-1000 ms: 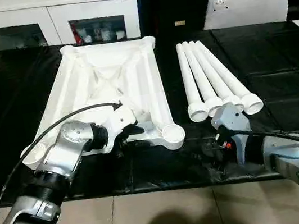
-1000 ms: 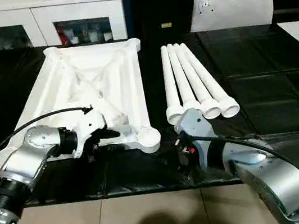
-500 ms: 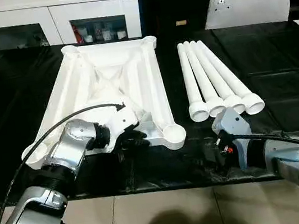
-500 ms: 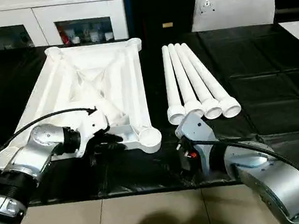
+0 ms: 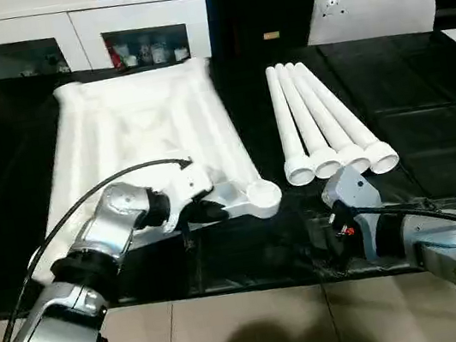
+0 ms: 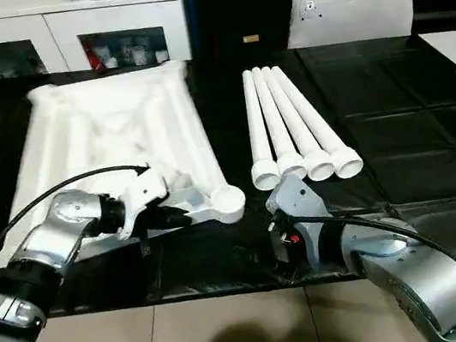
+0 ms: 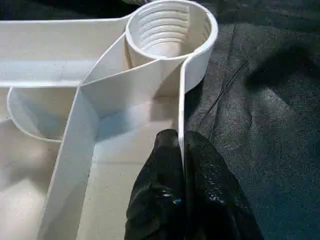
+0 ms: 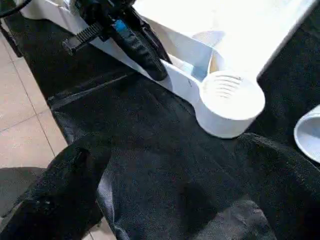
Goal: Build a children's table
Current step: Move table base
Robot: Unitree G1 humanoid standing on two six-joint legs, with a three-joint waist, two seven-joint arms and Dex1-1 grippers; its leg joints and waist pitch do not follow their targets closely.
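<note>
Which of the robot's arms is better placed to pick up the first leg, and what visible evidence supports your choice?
Right. The right gripper is open and sits just in front of the four legs, while the left gripper is shut on the table top rim.

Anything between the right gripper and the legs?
Nothing visible. The right gripper hovers open above the black cloth just short of the wide ends of the four legs, with bare cloth between. The left gripper is off to the side, shut on the tabletop rim.
</note>
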